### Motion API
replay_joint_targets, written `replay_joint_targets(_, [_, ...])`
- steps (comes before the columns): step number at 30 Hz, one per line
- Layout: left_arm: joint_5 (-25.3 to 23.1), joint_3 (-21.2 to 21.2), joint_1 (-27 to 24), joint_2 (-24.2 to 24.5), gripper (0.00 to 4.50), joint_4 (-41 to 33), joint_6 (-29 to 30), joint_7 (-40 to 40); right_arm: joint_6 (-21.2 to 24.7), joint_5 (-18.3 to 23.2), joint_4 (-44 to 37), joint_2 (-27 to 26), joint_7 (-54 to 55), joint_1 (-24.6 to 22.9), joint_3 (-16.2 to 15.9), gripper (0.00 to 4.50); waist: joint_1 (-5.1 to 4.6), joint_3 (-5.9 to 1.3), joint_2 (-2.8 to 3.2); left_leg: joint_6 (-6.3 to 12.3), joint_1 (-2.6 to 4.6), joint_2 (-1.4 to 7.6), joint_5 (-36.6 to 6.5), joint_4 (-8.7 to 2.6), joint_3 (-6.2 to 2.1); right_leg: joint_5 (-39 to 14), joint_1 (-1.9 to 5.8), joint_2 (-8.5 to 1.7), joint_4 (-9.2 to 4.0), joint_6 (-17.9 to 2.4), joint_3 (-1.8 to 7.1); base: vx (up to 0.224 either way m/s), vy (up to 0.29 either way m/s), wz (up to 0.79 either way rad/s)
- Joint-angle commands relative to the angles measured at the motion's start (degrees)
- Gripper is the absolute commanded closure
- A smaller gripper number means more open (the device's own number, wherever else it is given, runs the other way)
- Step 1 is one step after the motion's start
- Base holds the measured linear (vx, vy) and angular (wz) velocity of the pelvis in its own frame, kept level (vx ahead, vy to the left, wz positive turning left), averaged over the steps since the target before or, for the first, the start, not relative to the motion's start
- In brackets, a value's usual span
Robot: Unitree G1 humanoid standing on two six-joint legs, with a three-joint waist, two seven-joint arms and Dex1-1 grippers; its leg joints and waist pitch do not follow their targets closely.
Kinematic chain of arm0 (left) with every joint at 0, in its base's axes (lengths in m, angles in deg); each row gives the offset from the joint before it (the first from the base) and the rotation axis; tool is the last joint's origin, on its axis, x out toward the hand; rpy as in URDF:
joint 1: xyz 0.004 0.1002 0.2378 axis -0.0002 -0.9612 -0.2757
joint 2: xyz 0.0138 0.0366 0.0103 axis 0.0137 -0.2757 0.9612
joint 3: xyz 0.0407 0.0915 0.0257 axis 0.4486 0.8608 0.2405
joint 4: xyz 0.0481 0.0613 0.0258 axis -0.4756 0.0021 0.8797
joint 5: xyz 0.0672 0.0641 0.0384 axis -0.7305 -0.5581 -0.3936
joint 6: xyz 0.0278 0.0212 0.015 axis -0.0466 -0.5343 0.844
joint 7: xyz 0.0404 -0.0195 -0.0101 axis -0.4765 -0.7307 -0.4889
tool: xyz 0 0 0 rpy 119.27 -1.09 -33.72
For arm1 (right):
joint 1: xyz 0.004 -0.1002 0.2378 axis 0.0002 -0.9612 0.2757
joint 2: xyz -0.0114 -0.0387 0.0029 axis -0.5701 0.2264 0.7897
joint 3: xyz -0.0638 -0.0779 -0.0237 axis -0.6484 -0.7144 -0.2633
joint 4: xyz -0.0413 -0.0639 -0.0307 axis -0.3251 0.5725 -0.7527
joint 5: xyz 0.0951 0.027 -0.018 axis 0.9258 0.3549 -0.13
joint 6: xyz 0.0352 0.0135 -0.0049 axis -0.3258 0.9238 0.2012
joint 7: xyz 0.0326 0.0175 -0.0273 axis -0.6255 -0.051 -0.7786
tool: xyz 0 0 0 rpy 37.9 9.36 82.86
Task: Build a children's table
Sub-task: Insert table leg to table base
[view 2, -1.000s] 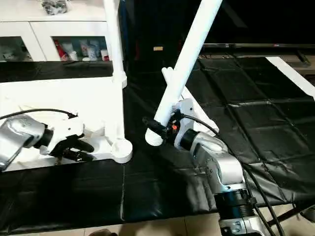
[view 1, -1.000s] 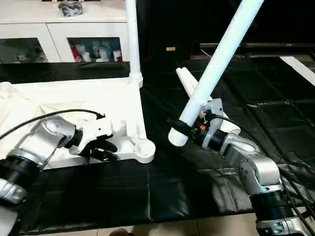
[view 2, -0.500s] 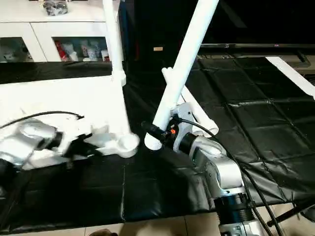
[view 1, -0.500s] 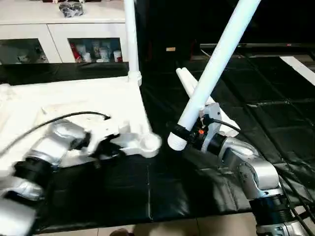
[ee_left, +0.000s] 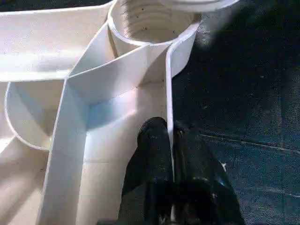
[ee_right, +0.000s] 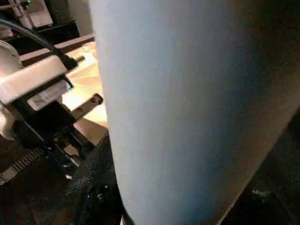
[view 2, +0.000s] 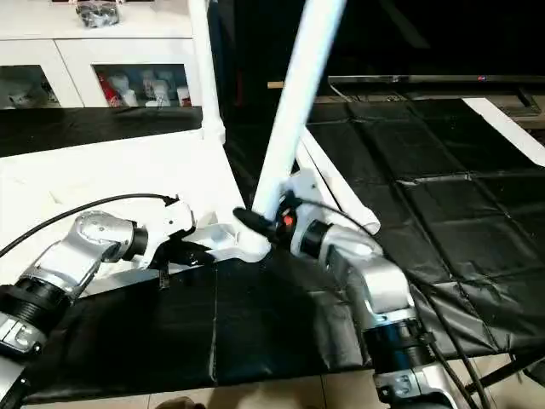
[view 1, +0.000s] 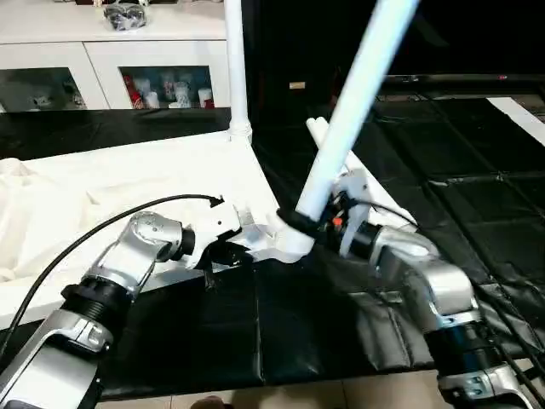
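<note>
My left end effector [ee_left: 171,140] is clamped on the rim of the table top [view 1: 128,187], just beside its corner socket [ee_left: 150,21]. My right end effector [view 1: 300,223] grips a tilted leg [view 1: 341,145] over that socket.

Looks like room in home or playroom set up for robot testing. White cabinet [view 1: 111,64] with glass doors at back, small toys and bottles [view 1: 166,89] inside. Black sheet covers work table.
</note>
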Motion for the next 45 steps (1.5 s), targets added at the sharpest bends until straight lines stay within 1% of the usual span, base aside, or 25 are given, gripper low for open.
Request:
replay_joint_targets(1, [1.35,-1.29,-1.00,-0.99,4.05,-0.45,0.90,0.56,-1.82,-0.48,0.84,-0.22,0.44,1.95,0.52,2.58,-0.07,-4.15,-0.04,-1.40,0.91,1.75,-15.05,-4.16,-0.78,-22.28,2.41,-4.76,-5.59,-7.76,2.92,0.000,0.000,0.00])
replay_joint_targets(4, [2.19,-2.28,-1.19,-1.35,3.89,-0.89,1.66,0.51,-2.27,-0.77,1.76,-0.49,0.55,2.47,0.65,2.58,-0.09,-4.19,-0.02,-1.32,0.88,1.76,-14.68,-4.10,-0.75,-21.31,2.39,-4.78,-5.56,-8.32,2.91,0.000,0.000,0.00])
replay_joint_targets(7, [1.49,-2.86,-1.31,-1.65,3.48,-0.29,0.89,2.03,-2.71,-1.04,2.27,-0.80,0.45,2.75,0.38,2.58,-0.06,-4.33,-0.05,-1.09,0.83,1.83,-14.07,-4.07,-0.71,-18.80,2.41,-4.69,-5.27,-8.81,2.97,0.000,0.000,0.00])
replay_joint_targets(9, [1.40,-3.11,-1.37,-1.76,3.48,-0.03,0.69,2.39,-3.04,-1.18,2.57,-0.97,0.31,2.89,0.26,2.58,-0.08,-4.33,-0.04,-1.03,0.68,1.78,-13.69,-4.11,-0.74,-18.00,2.58,-4.68,-5.11,-8.94,2.94,0.000,0.000,0.00])
replay_joint_targets(10, [1.44,-3.46,-1.45,-1.80,3.48,0.15,0.68,2.39,-3.34,-1.26,2.94,-1.12,0.21,3.11,0.17,2.58,-0.11,-4.39,-0.26,-0.95,0.71,1.76,-13.33,-4.08,-0.68,-17.55,2.59,-4.66,-5.07,-9.01,2.94,0.000,0.000,0.00])
replay_joint_targets(11, [1.41,-3.61,-1.53,-1.75,3.48,0.16,0.71,2.33,-3.49,-1.29,3.14,-1.19,0.18,3.22,0.13,2.58,-0.10,-4.35,-0.19,-0.89,0.68,1.76,-13.17,-4.08,-0.68,-17.43,2.59,-4.67,-5.05,-9.05,2.95,0.000,0.000,0.00])
replay_joint_targets(12, [1.32,-3.80,-1.65,-1.63,3.48,0.11,0.89,2.27,-3.73,-1.37,3.47,-1.30,0.12,3.41,0.08,2.58,-0.12,-4.33,-0.30,-0.80,0.68,1.75,-13.10,-4.07,-0.64,-17.62,2.58,-4.68,-5.12,-8.96,2.96,0.000,0.000,0.00])
replay_joint_targets(13, [1.29,-4.07,-1.82,-1.38,3.76,-0.03,1.20,2.15,-4.10,-1.56,4.09,-1.47,-0.05,3.78,0.04,2.58,-0.10,-4.34,-0.23,-0.75,0.70,1.74,-13.07,-4.06,-0.65,-17.92,2.56,-4.73,-5.12,-8.99,2.96,0.000,0.000,0.00])
replay_joint_targets(14, [1.32,-4.12,-1.86,-1.32,3.76,-0.07,1.26,2.13,-4.16,-1.59,4.21,-1.51,-0.10,3.86,0.04,2.58,-0.10,-4.31,-0.32,-0.75,0.70,1.76,-13.15,-4.07,-0.62,-18.12,2.53,-4.75,-5.18,-8.98,2.96,0.000,0.000,0.00])
replay_joint_targets(17, [1.51,-4.03,-2.46,-0.38,4.04,-0.99,1.92,1.24,-4.50,-1.80,4.85,-1.72,-0.42,4.38,-0.20,2.58,-0.15,-4.21,-0.48,-0.82,0.68,1.87,-13.61,-4.23,-0.69,-19.09,2.53,-4.85,-5.12,-8.82,3.01,0.000,0.000,0.00])
replay_joint_targets(19, [1.30,-3.73,-2.67,0.00,4.25,-1.24,1.99,0.92,-4.67,-1.89,5.14,-1.77,-0.52,4.54,-0.30,2.58,-0.27,-4.16,-0.37,-0.89,0.81,1.85,-14.05,-4.20,-0.67,-19.97,2.39,-4.82,-5.26,-8.62,3.01,0.000,0.000,0.00])
replay_joint_targets(21, [1.03,-3.45,-2.86,0.29,4.29,-1.48,2.18,0.73,-4.99,-2.04,5.74,-1.85,-0.63,4.83,-0.34,2.58,-0.21,-4.13,-0.56,-0.75,0.81,1.83,-13.89,-4.18,-0.60,-20.39,2.36,-4.85,-5.37,-8.44,3.04,0.000,0.000,0.00])
replay_joint_targets(22, [0.52,-2.93,-3.23,0.81,4.44,-2.04,2.60,0.21,-5.49,-2.36,6.61,-1.99,-0.80,5.24,-0.44,2.58,-0.22,-4.17,-0.64,-0.77,0.73,1.86,-13.62,-4.23,-0.63,-20.20,2.42,-4.85,-5.31,-8.44,3.03,0.000,0.000,0.00])
replay_joint_targets(23, [0.22,-2.71,-3.34,1.05,4.48,-2.28,2.96,0.10,-5.63,-2.48,6.89,-2.06,-0.84,5.38,-0.50,2.58,-0.20,-4.18,-0.56,-0.82,0.72,1.89,-13.54,-4.22,-0.67,-20.09,2.40,-4.90,-5.23,-8.47,3.04,0.000,0.000,0.00])
replay_joint_targets(24, [-0.22,-2.39,-3.44,1.39,4.48,-2.57,3.26,-0.03,-5.79,-2.64,7.32,-2.11,-0.99,5.64,-0.62,2.58,-0.33,-4.22,-0.58,-0.90,0.58,1.91,-13.19,-4.33,-0.75,-19.39,2.54,-4.83,-5.04,-8.55,3.00,0.000,0.000,0.00])
replay_joint_targets(26, [-0.35,-2.28,-3.57,1.60,4.50,-2.90,3.52,-0.27,-5.86,-2.79,7.74,-2.15,-1.19,5.91,-0.80,2.58,-0.46,-4.17,-0.55,-0.82,0.72,1.87,-13.13,-4.26,-0.64,-18.55,2.36,-4.73,-5.07,-8.87,3.03,0.000,0.000,0.00])
replay_joint_targets(28, [0.07,-2.40,-3.75,1.76,4.50,-3.81,3.90,-0.97,-5.68,-3.20,9.38,-2.12,-2.01,6.81,-1.50,2.58,-0.46,-4.28,-0.55,-0.78,0.59,1.90,-12.63,-4.25,-0.68,-17.12,2.58,-4.79,-4.84,-9.46,3.02,0.000,0.000,0.00])
replay_joint_targets(32, [0.86,-2.36,-3.61,2.10,4.50,-5.24,3.40,-3.08,-5.69,-4.16,12.13,-2.65,-3.33,7.97,-2.51,2.58,-0.52,-4.36,-0.65,-0.44,0.60,1.83,-11.91,-4.14,-0.57,-15.33,2.63,-4.76,-4.66,-10.18,3.04,0.000,0.000,0.00])
replay_joint_targets(34, [0.68,-2.21,-3.33,2.15,4.50,-5.13,3.42,-3.25,-5.60,-4.40,12.90,-2.72,-4.08,8.34,-3.01,2.58,-0.51,-4.30,-0.70,-0.35,0.73,1.87,-12.18,-4.13,-0.50,-15.66,2.50,-4.76,-4.76,-10.18,3.07,0.000,0.000,0.00])
replay_joint_targets(36, [0.30,-2.02,-2.99,2.30,4.50,-5.01,3.31,-3.40,-5.03,-4.54,13.11,-2.73,-4.86,8.60,-3.60,2.58,-0.32,-4.29,-0.42,-0.49,0.78,1.96,-12.26,-4.19,-0.54,-15.27,2.43,-4.72,-4.73,-10.23,3.09,0.000,0.000,0.00])
replay_joint_targets(38, [0.22,-1.95,-2.93,2.41,4.50,-5.11,3.17,-3.56,-4.95,-4.78,13.32,-2.71,-4.92,8.67,-3.83,2.58,-0.21,-4.35,-0.49,-0.72,0.81,2.00,-12.40,-4.25,-0.55,-14.55,2.52,-4.67,-4.60,-10.32,3.07,0.000,0.000,0.00])
replay_joint_targets(39, [0.16,-1.83,-2.86,2.59,4.50,-5.29,2.74,-4.03,-5.15,-5.02,13.92,-2.77,-4.91,8.82,-3.99,2.58,-0.18,-4.32,-0.35,-0.85,0.81,2.01,-12.65,-4.30,-0.61,-14.50,2.51,-4.70,-4.56,-10.35,3.08,0.000,0.000,0.00])
replay_joint_targets(40, [0.15,-1.78,-2.84,2.65,4.50,-5.36,2.56,-4.22,-5.25,-5.08,14.16,-2.80,-4.90,8.88,-4.03,2.58,-0.26,-4.30,-0.47,-0.97,0.80,1.95,-13.09,-4.31,-0.59,-15.04,2.55,-4.74,-4.67,-10.31,3.06,0.000,0.000,0.00])
replay_joint_targets(41, [0.14,-1.74,-2.78,2.76,4.50,-5.55,2.57,-4.56,-5.30,-5.29,14.87,-2.76,-5.23,9.13,-4.23,2.58,-0.21,-4.30,-0.28,-1.06,0.82,1.94,-13.25,-4.29,-0.63,-15.31,2.55,-4.77,-4.67,-10.28,3.07,0.000,0.000,0.00])
replay_joint_targets(45, [0.06,-1.87,-2.53,2.80,4.50,-5.65,2.87,-4.85,-5.29,-5.96,16.03,-2.49,-5.79,9.36,-4.76,2.58,-0.19,-4.26,-0.61,-1.03,0.79,1.95,-13.05,-4.31,-0.60,-15.87,2.58,-4.77,-4.70,-10.16,3.10,0.000,0.000,0.00])
